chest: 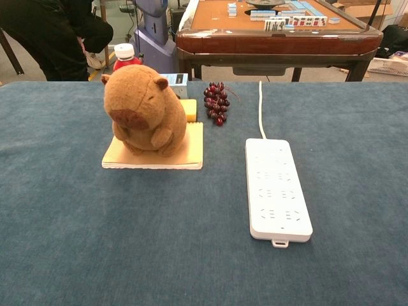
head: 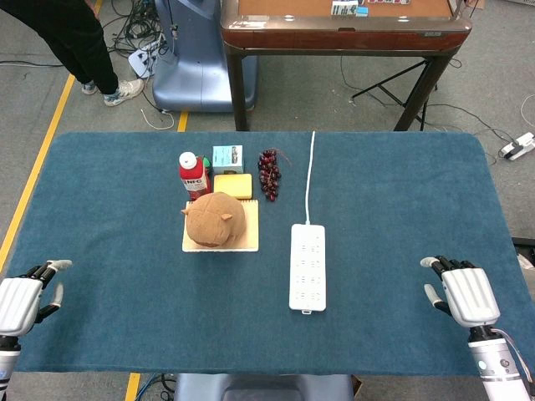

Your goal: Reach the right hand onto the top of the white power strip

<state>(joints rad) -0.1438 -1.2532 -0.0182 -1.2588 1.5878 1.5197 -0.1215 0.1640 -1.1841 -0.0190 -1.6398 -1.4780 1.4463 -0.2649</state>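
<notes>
The white power strip point(head: 308, 266) point(chest: 276, 188) lies flat on the blue table, lengthwise toward me, its white cord point(head: 310, 175) running to the far edge. My right hand point(head: 464, 292) hovers near the table's front right, well to the right of the strip, fingers apart and holding nothing. At the front left corner my left hand point(head: 23, 299) is likewise open and empty. Neither hand shows in the chest view.
A brown capybara plush point(head: 215, 219) point(chest: 145, 109) sits on a cream pad point(head: 221, 239) left of the strip. Behind it stand a red bottle point(head: 192, 175), a small teal box point(head: 227, 157), a yellow sponge point(head: 233, 185) and dark grapes point(head: 269, 173). A mahjong table point(head: 343, 29) stands beyond.
</notes>
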